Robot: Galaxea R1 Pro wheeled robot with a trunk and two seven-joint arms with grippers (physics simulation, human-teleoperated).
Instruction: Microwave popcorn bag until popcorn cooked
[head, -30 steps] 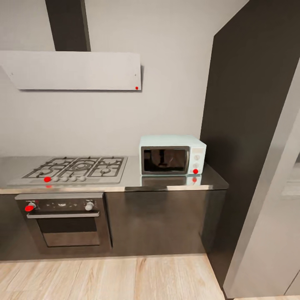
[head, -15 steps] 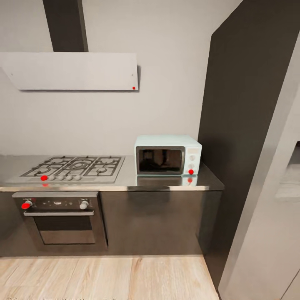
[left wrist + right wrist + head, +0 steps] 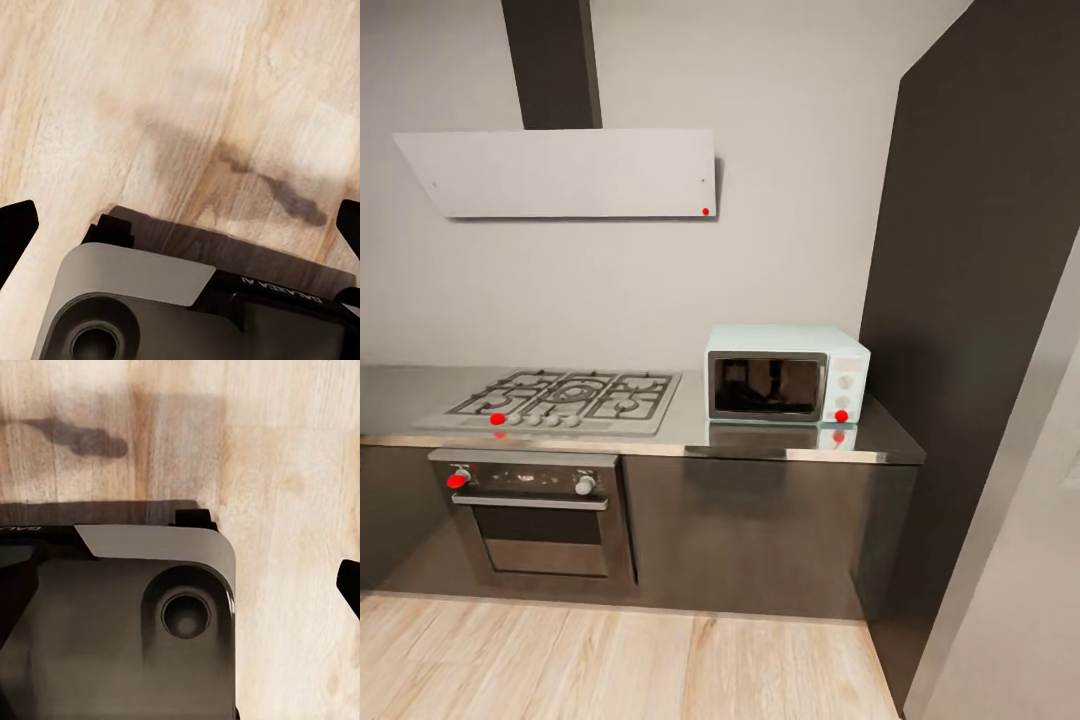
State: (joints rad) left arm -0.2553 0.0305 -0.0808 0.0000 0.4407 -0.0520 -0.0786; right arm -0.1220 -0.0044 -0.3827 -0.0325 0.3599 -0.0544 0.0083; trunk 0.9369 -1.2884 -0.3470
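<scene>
So we're looking at a kitchen run along the far wall. The microwave (image 3: 788,372), pale blue with a dark glass door, sits at the right end of the countertop (image 3: 760,440), its door shut. Two knobs and a red dot line up on its right-hand panel, and the steel top mirrors its front. Just right of it a tall dark cabinet (image 3: 980,300) runs up the wall. Left of the microwave, a bit apart from it, there's the gas hob (image 3: 565,398) with black grates and a row of knobs on its near edge, one marked red. Right under the hob is the built-in oven (image 3: 540,515), also with a red-marked knob on the left. Above the hob hangs a flat pale hood (image 3: 565,172) with a dark duct going up from it. Light wood floor (image 3: 610,665) in the near part of the scene.

On the stretch of countertop we see here, we can't spot the popcorn bag.

Both wrist cams point down at the wood floor (image 3: 187,97), with the robot's grey base below them. In the left wrist cam, the left gripper (image 3: 180,225) has its dark fingertips way out at opposite edges, so spread wide apart. In the right wrist cam we catch both dark fingertips (image 3: 350,583) of the right gripper at opposite edges, so its jaws stand wide open.
</scene>
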